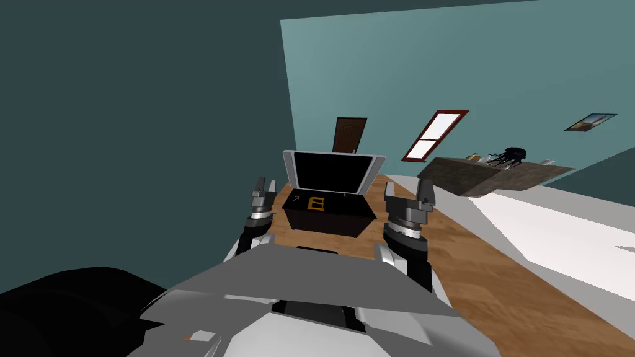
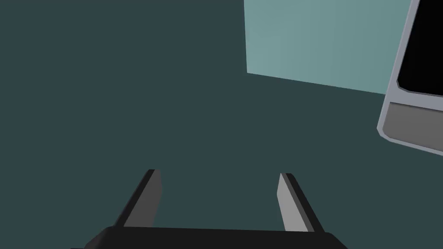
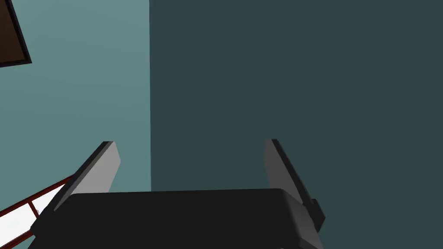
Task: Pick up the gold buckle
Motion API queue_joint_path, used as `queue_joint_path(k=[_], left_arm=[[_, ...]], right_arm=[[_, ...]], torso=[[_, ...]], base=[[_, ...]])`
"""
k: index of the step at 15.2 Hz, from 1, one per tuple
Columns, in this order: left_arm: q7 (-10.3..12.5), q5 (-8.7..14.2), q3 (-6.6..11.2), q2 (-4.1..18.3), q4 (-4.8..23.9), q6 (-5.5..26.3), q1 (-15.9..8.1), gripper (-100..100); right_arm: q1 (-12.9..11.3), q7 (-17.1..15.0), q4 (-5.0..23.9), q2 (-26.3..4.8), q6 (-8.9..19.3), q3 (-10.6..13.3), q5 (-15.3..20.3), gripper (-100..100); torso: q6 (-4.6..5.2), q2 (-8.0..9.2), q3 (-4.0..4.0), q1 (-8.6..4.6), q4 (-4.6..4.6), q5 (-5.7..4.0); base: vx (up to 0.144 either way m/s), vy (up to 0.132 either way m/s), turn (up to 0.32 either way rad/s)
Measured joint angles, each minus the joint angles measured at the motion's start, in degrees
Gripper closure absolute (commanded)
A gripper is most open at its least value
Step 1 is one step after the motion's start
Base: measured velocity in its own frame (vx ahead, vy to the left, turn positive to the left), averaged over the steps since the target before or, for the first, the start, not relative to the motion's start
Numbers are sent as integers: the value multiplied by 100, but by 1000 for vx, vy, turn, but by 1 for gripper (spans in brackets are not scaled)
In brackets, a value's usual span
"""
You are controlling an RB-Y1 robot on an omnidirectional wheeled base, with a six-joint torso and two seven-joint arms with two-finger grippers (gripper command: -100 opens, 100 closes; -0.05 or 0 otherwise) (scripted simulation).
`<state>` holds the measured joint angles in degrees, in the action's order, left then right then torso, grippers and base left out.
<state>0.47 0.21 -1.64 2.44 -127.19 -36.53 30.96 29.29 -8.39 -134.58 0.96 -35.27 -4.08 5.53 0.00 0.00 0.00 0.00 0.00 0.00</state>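
A small dark box [image 1: 328, 218] stands open in the middle of the frame on a wood-grained surface [image 1: 471, 260]. Its grey-rimmed lid [image 1: 333, 170] is raised upright behind it, black inside facing the robot. The gold buckle [image 1: 315, 203] lies flat on the box's dark floor, a little left of centre in the compartment. It is a rectangular frame with a bar across its middle. That bar runs from left to right, along the near wall, and the frame looks close to square from here, so its longer side is hard to tell. A tiny reddish item [image 1: 296, 198] sits just left of it, too small to identify. Two forearms [image 1: 406, 248] rise from the lower middle of the frame and flank the box, well apart from the buckle. The left gripper [image 1: 263, 188] stands just left of the box, beside the lid's left edge, pointing up and away from the robot. From its own wrist camera its two fingers [image 2: 149, 201] are spread wide with nothing between them, and the lid's grey rim lies beyond one fingertip. The right gripper [image 1: 425, 193] stands just right of the box at about the same height, tilted upward the same way, its fingers [image 3: 97, 170] likewise parted and empty.
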Motion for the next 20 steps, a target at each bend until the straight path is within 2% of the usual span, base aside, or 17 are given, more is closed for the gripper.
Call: queue_joint_path(k=[2, 7, 11, 16, 20], left_arm=[[29, 33, 69, 176, 79, 109, -4, -100], [92, 92, 232, 430, 346, 526, -79, -100], [149, 154, 393, 552, 597, 890, -168, -100], [243, 245, 605, 672, 753, 1415, -206, -100], [312, 311, 780, 733, 1043, 1842, -311, -100]], right_arm=[[-1, 0, 0, 0, 0, 1, 0, 0], [0, 0, 0, 0, 0, 0, 0, 0], [-1, 0, 0, 0, 0, 1, 0, 0], [-1, 0, 0, 0, 0, 1, 0, 0], [1, 0, 0, 0, 0, 0, 0, 0]], torso=[[4, -5, -3, 0, -1, 0], [3, -12, -7, 1, -3, 0], [4, -13, -8, 0, -3, 0], [5, -11, -7, 0, -3, 0], [-1, -14, -9, 1, -3, 0]], base=[[22, -4, -196], [25, -2, -166], [26, -3, -191], [24, 0, -175], [32, 1, -182]])
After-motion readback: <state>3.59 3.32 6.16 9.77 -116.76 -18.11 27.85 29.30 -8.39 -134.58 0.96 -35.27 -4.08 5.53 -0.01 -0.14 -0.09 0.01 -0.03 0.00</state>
